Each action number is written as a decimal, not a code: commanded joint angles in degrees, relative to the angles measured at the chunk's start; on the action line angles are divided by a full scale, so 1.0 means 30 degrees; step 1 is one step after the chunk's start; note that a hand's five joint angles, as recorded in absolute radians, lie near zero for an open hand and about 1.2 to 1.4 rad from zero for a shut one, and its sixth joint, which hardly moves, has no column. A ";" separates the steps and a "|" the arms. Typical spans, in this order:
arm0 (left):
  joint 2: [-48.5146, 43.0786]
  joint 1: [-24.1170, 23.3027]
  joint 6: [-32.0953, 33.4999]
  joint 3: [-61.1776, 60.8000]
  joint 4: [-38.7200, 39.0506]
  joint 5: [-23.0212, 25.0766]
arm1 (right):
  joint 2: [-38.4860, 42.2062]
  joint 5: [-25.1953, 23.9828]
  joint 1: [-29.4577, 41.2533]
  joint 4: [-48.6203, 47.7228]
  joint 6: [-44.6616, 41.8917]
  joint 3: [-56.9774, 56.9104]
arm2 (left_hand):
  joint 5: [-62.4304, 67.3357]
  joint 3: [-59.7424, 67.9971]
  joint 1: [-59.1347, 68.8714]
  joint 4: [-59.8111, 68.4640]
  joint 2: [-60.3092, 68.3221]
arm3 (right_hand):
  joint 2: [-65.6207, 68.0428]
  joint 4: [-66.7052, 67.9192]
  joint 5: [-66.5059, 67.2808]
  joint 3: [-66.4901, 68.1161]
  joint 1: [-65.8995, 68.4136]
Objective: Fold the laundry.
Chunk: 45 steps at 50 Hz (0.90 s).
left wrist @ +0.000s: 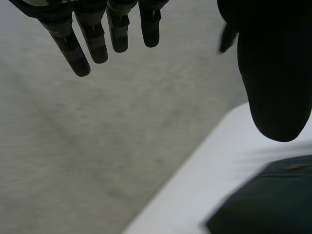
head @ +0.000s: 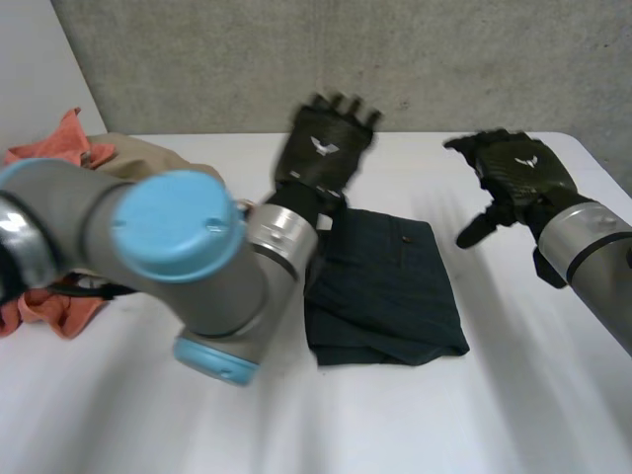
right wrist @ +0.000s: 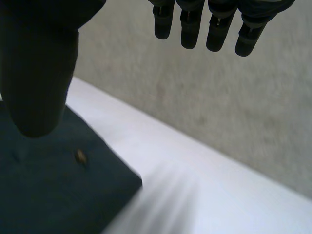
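Note:
A dark folded garment (head: 385, 286) lies flat in the middle of the white table (head: 494, 415). My left hand (head: 324, 148) is raised above the garment's far left corner, fingers straight and spread, holding nothing. My right hand (head: 513, 173) hovers to the right of the garment, above the table, open and empty. In the left wrist view the left hand's fingers (left wrist: 92, 39) point at the wall, and a corner of the garment (left wrist: 268, 204) lies below the thumb. In the right wrist view the garment (right wrist: 53, 185), with a small button, lies under the thumb; the fingers (right wrist: 214, 24) are straight.
A pile of unfolded laundry, orange cloth (head: 59, 148) and tan cloth (head: 148, 153), sits at the far left of the table. A grey wall (head: 395, 59) stands behind the table's far edge. My left arm (head: 168, 257) crosses the left front of the table.

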 commanded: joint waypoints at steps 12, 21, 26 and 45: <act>-0.6201 -0.0721 0.0042 0.4604 -0.6292 -0.3379 | 0.7325 -0.2239 0.0074 0.3669 -0.0872 -0.4400 | 0.1888 0.2163 0.2410 0.2276 0.2323 | -0.0561 -0.0492 -0.0830 -0.0517 -0.0822; -0.6258 -0.0780 0.1393 0.3807 -0.7936 -0.3673 | 0.8970 -0.1450 0.0749 0.3787 -0.2863 -0.5311 | 0.1662 0.1938 0.2185 0.2051 0.2098 | -0.0561 -0.0492 -0.0830 -0.0517 -0.0822; -0.5937 -0.0780 0.1247 0.3837 -0.7907 -0.3615 | 0.8737 -0.0659 0.1304 0.4168 -0.4182 -0.5370 | 0.1662 0.1938 0.2185 0.2051 0.2098 | -0.0561 -0.0492 -0.0830 -0.0517 -0.0822; 0.1123 0.1124 -0.1123 0.2462 -0.6409 0.4871 | 0.3405 -0.1005 0.0134 0.3495 -0.0375 0.1422 | 0.0205 0.0480 0.0727 0.0593 0.0640 | -0.0561 -0.0492 -0.0830 -0.0517 -0.0822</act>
